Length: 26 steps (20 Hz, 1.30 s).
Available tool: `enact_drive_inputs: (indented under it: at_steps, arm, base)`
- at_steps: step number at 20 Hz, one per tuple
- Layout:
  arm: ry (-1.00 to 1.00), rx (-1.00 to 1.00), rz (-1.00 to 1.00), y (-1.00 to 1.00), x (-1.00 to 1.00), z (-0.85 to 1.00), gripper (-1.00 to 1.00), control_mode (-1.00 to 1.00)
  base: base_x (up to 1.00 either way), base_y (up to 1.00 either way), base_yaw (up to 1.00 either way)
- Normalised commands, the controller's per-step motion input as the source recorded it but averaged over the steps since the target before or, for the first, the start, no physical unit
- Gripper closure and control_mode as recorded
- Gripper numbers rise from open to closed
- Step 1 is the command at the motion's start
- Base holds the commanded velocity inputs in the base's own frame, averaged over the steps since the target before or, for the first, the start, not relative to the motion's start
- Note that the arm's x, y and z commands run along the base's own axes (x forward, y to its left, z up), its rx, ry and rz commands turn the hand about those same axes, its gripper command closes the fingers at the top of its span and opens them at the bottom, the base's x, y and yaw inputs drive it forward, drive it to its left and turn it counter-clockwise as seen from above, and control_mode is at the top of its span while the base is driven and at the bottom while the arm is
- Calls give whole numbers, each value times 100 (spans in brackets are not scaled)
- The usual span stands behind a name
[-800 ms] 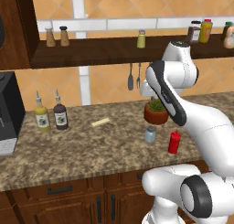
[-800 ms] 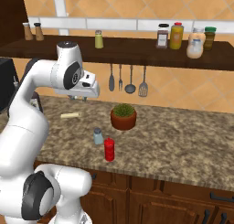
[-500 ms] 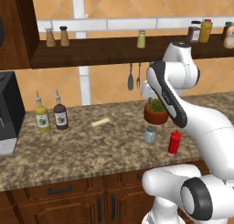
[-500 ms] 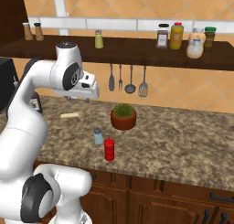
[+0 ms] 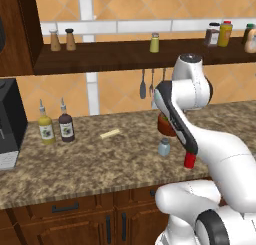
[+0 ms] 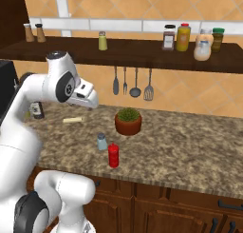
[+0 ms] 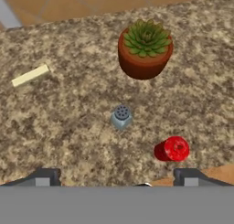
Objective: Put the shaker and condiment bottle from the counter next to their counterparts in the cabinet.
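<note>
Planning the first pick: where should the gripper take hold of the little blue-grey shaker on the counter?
Probably from straight above, pinching the shaker across its round body just under the grey cap. It stands upright, apart from the red bottle and potted plant, leaving finger room.

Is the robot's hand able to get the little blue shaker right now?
Probably yes. The gripper hangs open above the shaker, which stands clear of the red bottle and the plant pot.

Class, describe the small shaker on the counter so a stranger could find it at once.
Find the potted plant on the speckled counter. Just in front of it stand two small things: the shaker is the pale blue-grey one with a grey cap, shorter than the red bottle beside it.
</note>
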Motion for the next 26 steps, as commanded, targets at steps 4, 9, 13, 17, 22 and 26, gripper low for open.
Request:
enact_drive_inputs:
  at_steps: [4,9,13,17,22,26]
  arm:
    - [-8,-9,-23,13,-43,-64,-100,-100]
    - [-21,-10,-43,30,-14,-43,-100,-100]
    - [-19,-14,-32,41,3,-64,-100,-100]
    - [-15,-12,-20,26,5,-54,-100,-100]
    - [-14,0,-1,-2,9,-47,-100,-100]
    - [-4,-2,-1,2,4,-16,-100,-100]
  base:
    - [0,0,0]
    - [0,0,0]
    - [0,0,0]
    - [0,0,0]
    - [0,0,0]
    - [0,0,0]
